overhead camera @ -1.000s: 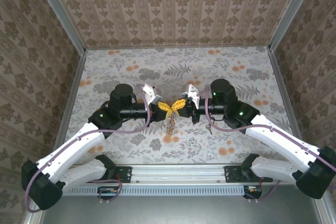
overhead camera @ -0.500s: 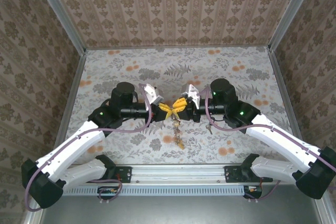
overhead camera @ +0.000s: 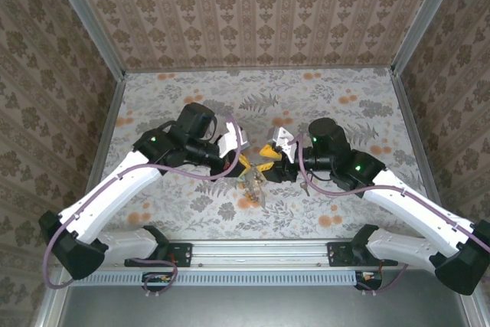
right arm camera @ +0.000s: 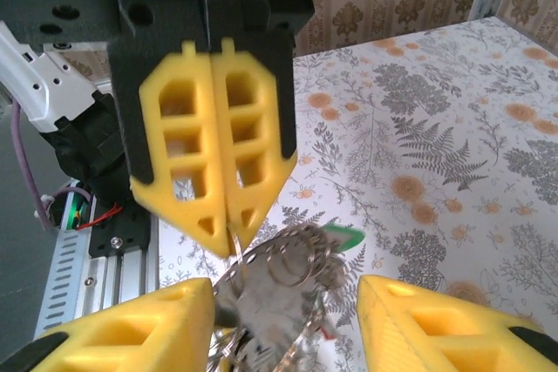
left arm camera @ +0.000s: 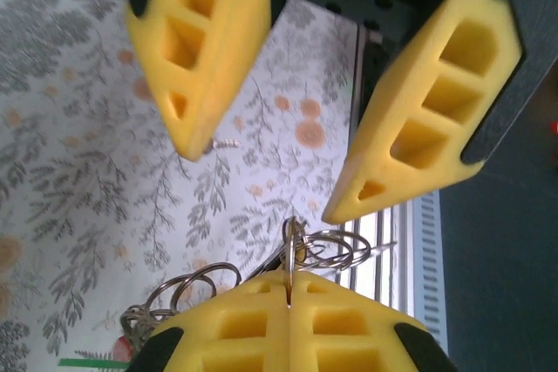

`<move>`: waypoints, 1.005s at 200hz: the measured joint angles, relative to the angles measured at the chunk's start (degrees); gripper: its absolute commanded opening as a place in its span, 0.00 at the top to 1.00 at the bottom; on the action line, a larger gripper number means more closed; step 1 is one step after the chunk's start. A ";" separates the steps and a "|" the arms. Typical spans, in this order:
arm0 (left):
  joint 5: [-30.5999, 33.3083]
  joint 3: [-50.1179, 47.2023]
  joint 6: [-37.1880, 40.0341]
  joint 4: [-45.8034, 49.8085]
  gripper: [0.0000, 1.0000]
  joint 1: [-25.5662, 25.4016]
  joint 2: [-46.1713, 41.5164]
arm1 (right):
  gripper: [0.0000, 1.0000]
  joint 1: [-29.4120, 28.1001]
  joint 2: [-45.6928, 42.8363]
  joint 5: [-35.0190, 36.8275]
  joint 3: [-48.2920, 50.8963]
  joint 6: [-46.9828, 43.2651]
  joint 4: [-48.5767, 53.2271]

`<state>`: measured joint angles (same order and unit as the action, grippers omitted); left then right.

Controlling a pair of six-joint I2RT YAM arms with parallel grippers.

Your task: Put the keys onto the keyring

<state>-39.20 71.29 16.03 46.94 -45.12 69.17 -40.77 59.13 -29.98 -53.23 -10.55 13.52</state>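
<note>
The keyring [overhead camera: 253, 183] is a bunch of metal rings hanging above the table between the two arms. My left gripper [overhead camera: 243, 162] is shut on one thin ring of it, which is pinched edge-on between the pads in the left wrist view [left arm camera: 289, 278]. More loops [left arm camera: 344, 246] stick out beside that gripper. My right gripper [right arm camera: 283, 289] stands open, one yellow finger on each side of the blurred bunch [right arm camera: 279, 276], and does not pinch it. The keys in the bunch are too blurred to tell apart. A small dark key [overhead camera: 305, 187] lies on the table beneath the right forearm.
A green tag [right arm camera: 344, 237] pokes out of the bunch. The floral tablecloth [overhead camera: 344, 112] stretches back to patterned walls on three sides. A metal rail [overhead camera: 260, 250] with the arm bases runs along the near edge.
My right gripper has opened and let go of the bunch, which now hangs from the left gripper alone. The left arm has swung its elbow back and to the right.
</note>
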 measured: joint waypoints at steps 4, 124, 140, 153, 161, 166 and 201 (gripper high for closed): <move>0.20 0.28 0.39 0.79 1.00 -0.24 0.37 | 0.55 0.00 -0.09 0.00 0.11 0.00 0.00; 1.70 0.50 3.32 6.49 1.00 -1.42 1.36 | 0.60 -0.79 3.48 -10.60 0.74 -0.22 0.87; 1.70 0.50 3.34 6.49 1.00 -1.42 1.36 | 0.62 -1.01 4.07 -11.17 0.74 -0.22 0.85; 1.68 0.50 3.32 6.49 1.00 -1.42 1.36 | 0.67 -1.14 4.37 -11.37 0.74 -0.22 0.79; 1.68 0.48 3.32 6.49 1.00 -1.42 1.36 | 0.68 -1.18 4.50 -11.45 0.74 -0.22 0.59; 1.68 0.48 3.32 6.47 1.00 -1.42 1.36 | 0.69 -1.29 4.59 -11.47 0.74 -0.20 0.39; 1.51 0.50 3.34 6.43 1.00 -1.55 1.36 | 0.76 -1.70 5.44 -11.45 0.74 -0.24 -0.42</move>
<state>-37.69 71.79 19.38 53.36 -46.68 70.52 -42.48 64.58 -41.43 -52.49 -10.79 13.10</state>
